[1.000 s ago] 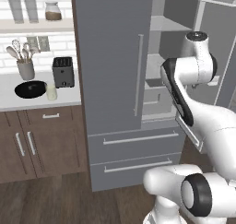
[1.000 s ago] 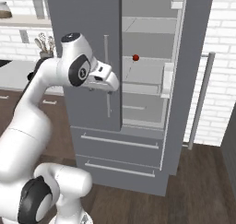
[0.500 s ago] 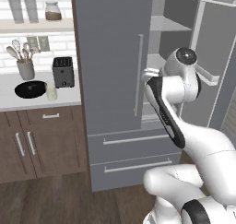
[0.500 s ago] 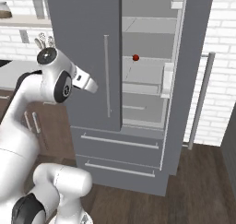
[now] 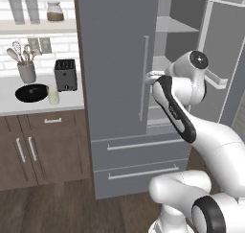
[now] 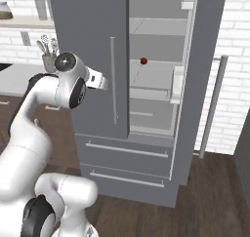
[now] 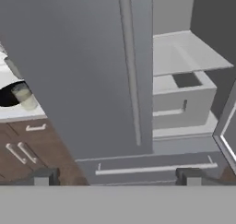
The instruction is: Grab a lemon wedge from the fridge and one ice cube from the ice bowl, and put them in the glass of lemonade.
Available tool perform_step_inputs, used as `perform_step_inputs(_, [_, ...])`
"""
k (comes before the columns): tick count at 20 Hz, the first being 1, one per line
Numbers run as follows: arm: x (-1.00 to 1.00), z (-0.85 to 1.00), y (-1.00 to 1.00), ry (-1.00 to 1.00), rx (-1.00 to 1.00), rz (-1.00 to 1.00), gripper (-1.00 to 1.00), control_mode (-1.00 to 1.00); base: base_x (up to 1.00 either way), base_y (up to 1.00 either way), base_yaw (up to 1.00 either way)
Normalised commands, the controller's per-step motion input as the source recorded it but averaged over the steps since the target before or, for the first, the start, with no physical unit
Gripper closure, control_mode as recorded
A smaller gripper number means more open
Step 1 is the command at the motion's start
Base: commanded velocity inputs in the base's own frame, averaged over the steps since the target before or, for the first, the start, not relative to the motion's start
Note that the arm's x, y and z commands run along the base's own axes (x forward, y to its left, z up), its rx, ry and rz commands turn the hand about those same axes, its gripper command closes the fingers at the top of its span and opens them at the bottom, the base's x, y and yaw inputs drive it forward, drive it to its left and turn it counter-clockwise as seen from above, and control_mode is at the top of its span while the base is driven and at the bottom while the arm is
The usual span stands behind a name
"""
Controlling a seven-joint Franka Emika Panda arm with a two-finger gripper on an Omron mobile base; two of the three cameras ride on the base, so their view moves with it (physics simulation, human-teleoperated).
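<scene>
**Gripper wide open by the fridge door**

Close to the camera on the hand, the gripper (image 7: 115,176) has its two dark tips far apart and holds nothing; behind it stands the fridge (image 5: 117,59), tall and straight, with its left door shut and its right door swung open; the long silver handle (image 7: 131,66) runs up and down; inside are pale shelves and a grey drawer (image 7: 182,101); the right base view shows a small red ball (image 6: 143,61) on a shelf. On the counter (image 5: 12,105) to the left sits the black ice bowl (image 5: 31,92); I cannot tell what is in it; the glass of lemonade (image 5: 53,96) stands upright just beside it, holding pale yellow drink; behind are a toaster (image 5: 65,75) and a grey cup (image 5: 27,74) full of utensils.
</scene>
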Motion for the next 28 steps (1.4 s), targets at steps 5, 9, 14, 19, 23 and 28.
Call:
perform_step_inputs(5, [0.02,0.07,-0.04,0.0,-0.16,0.15,-1.0,-1.0,0.0,0.0,0.0])
perform_step_inputs(9, [0.11,-0.22,-0.01,0.0,-0.17,-0.12,-1.0,-1.0,0.0,0.0,0.0])
perform_step_inputs(14, [0.32,-0.01,0.0,0.0,-0.06,-0.19,-1.0,-1.0,0.0,0.0,0.0])
perform_step_inputs(19, [0.49,0.0,0.0,0.0,0.01,-0.06,-1.0,-1.0,0.0,0.0,0.0])
perform_step_inputs(23, [0.8,-0.03,0.0,0.0,0.04,-0.02,-1.0,-1.0,0.0,0.0,0.0])
perform_step_inputs(28, [0.81,-0.26,0.0,0.0,0.05,0.0,-1.0,-1.0,0.0,0.0,0.0])
